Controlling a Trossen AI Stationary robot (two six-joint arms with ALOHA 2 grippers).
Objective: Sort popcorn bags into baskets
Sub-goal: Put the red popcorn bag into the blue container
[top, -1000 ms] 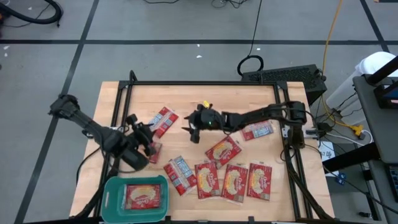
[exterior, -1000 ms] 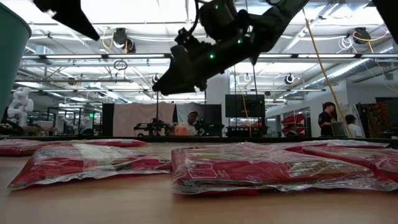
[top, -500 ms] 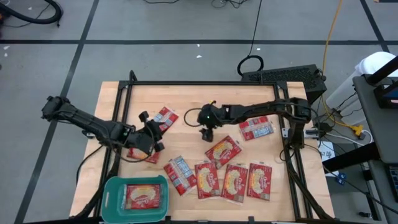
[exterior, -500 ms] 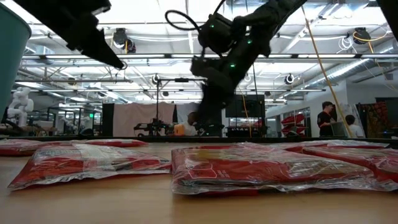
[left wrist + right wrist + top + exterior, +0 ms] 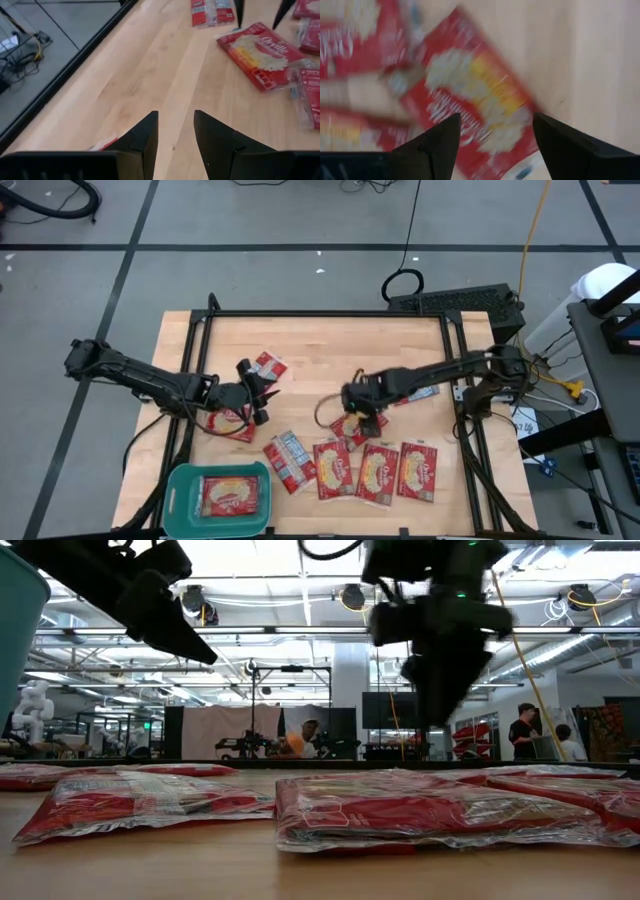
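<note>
High view: we saw the right gripper (image 5: 362, 420), jaws apart, over a popcorn bag (image 5: 352, 430) far from the basket (image 5: 182, 484); left gripper (image 5: 258, 392), jaws parted and empty, hovered above the bench (image 5: 330, 345).

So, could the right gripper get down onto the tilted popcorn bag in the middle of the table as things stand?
Probably yes: the right gripper hangs open directly above that popcorn bag, with nothing between them.
</note>
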